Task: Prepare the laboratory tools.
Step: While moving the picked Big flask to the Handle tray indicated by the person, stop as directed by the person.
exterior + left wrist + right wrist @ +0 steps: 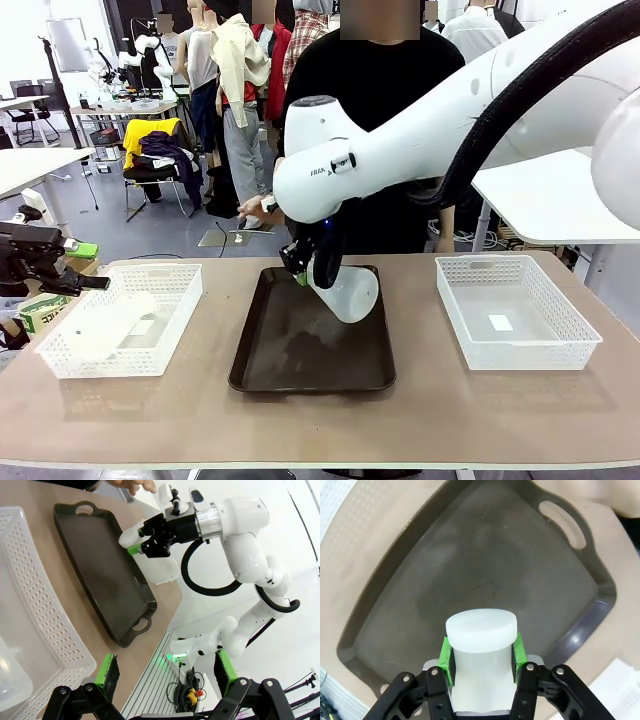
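Far left, the left gripper [166, 670] hangs over the table's edge, its green pads spread wide with nothing between them. The table [420, 420] is a smooth, pale tan slab, and behind it lies a grey floor [160, 235] in a busy workroom.

Next along, in the left of the frame, sits the left basket [160, 300]: white plastic, rectangular, its walls pierced in a fine lattice. In it lies the second flask [105, 325], frosted and translucent, on its side.

Centre frame now, the tray [290, 350] is dark brown, rectangular with rounded corners, a raised lip and a cut-out handle at each short end. Its matte floor is scuffed and smudged.

Over the tray's upper middle the right gripper [300, 268] comes in, its pads clamped tight on the narrow neck of the flask [350, 292]. The flask is milky white plastic and conical. It tilts, with the wide base low by the tray's right rim, and whether it touches I cannot tell. From the right wrist its flat round top pokes out between the pads.

Behind stands a person [375, 90] in a black top.

Right of frame, the right basket [560, 340] has the same white lattice, and a small white label lies on its floor.
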Available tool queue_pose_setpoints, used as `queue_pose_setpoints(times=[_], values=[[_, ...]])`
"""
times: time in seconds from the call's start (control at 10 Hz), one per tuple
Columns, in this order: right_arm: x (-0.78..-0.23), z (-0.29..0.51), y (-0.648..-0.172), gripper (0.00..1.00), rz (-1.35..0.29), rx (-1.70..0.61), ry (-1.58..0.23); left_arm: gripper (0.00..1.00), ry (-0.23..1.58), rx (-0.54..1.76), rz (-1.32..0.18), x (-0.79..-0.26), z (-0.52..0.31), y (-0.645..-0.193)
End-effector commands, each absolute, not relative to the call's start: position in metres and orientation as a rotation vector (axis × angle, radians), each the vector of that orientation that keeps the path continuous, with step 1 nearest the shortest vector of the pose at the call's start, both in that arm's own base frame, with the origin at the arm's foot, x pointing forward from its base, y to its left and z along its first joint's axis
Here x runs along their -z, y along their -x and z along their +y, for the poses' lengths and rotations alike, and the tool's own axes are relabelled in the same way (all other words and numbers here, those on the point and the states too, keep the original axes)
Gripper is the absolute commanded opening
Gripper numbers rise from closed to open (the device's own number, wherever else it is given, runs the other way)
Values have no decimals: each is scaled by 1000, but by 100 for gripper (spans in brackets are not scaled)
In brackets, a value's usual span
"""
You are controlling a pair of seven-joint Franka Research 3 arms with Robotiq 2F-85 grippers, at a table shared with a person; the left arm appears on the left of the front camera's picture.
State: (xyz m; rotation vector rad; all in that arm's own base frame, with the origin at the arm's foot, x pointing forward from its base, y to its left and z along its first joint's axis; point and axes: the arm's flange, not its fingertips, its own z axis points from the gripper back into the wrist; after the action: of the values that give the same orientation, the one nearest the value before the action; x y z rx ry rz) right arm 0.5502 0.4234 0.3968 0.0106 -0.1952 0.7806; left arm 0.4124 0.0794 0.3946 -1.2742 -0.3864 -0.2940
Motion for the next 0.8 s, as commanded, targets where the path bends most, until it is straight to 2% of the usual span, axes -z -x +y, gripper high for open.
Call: queue_pose_setpoints(times=[0.0,0.4,0.7], values=[[-399,419,-555,0,-197,-797,-32,100,1285,293,-396,-397,80,-413],[-402,410,-555,0,-190,-784,-74,100,1285,293,-396,-397,80,-413],[-398,418,-556,0,-190,-773,-40,100,1285,293,-396,-397,80,-413]])
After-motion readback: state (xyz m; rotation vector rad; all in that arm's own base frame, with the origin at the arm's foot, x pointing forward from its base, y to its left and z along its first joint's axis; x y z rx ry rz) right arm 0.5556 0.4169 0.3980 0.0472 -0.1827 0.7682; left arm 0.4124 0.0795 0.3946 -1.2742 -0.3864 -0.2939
